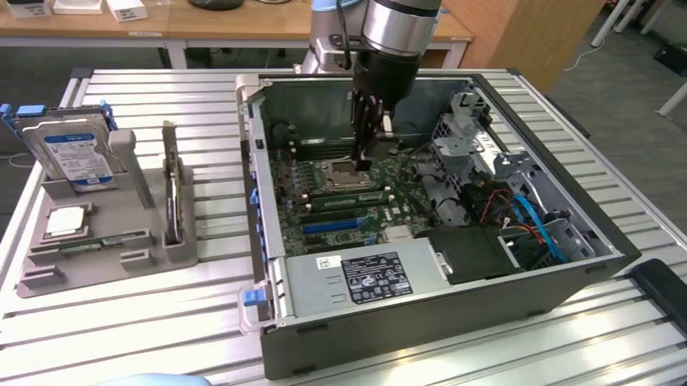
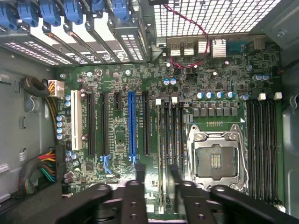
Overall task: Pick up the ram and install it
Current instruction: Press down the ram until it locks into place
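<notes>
You are looking straight down on a green motherboard point(image 2: 219, 74) inside a grey metal case point(image 2: 18, 116). The black two-fingered gripper point(image 2: 157, 170) hangs over a bank of long black memory slots point(image 2: 169, 126), its fingers point(image 2: 140, 171) standing apart, one on either side of a slot. Just beside that bank lies the square silver-framed processor socket point(image 2: 216, 156), with a second bank of black slots point(image 2: 264, 144) beyond it. A long blue expansion slot point(image 2: 131, 123) runs among black ones, near a white slot point(image 2: 74, 120).

One computer case point(image 1: 429, 322), one hard drive point(image 1: 73, 153), one processor chip point(image 1: 67, 221), one grey holder point(image 1: 118, 241).
</notes>
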